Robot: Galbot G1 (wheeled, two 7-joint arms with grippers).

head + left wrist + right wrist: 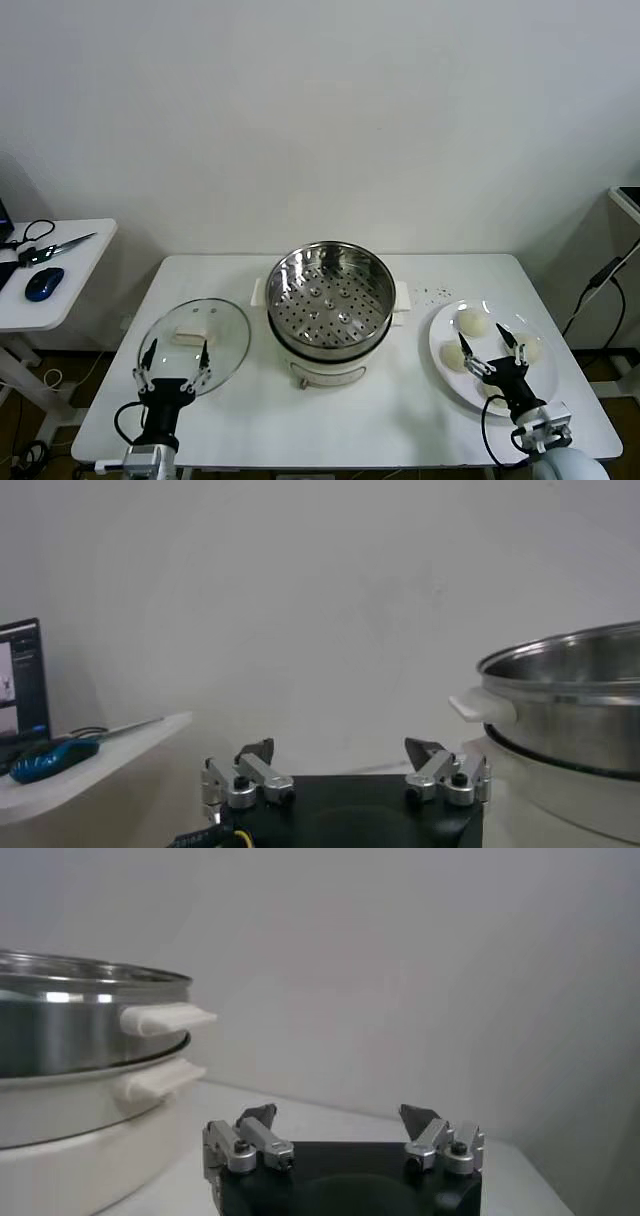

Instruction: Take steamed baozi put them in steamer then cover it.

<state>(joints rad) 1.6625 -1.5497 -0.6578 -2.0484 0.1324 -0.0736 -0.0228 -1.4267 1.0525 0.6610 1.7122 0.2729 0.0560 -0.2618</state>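
Cream-white steamed baozi (471,321), four, on one plate (440,325).

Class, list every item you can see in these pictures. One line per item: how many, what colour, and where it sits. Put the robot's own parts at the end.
steamed baozi: four, cream-white, on the plate.
plate: one, white, right side of the table.
steamer: one, shiny steel on a white base, table centre, no lid on, nothing inside.
cover: one, clear glass with white handle, lying flat left of the steamer.
table: one, white.
side desk: one, white, far left.
mouse: one, blue, on the side desk.
left gripper: one, black, jaws open over the cover's near edge.
right gripper: one, black, jaws open over the plate.
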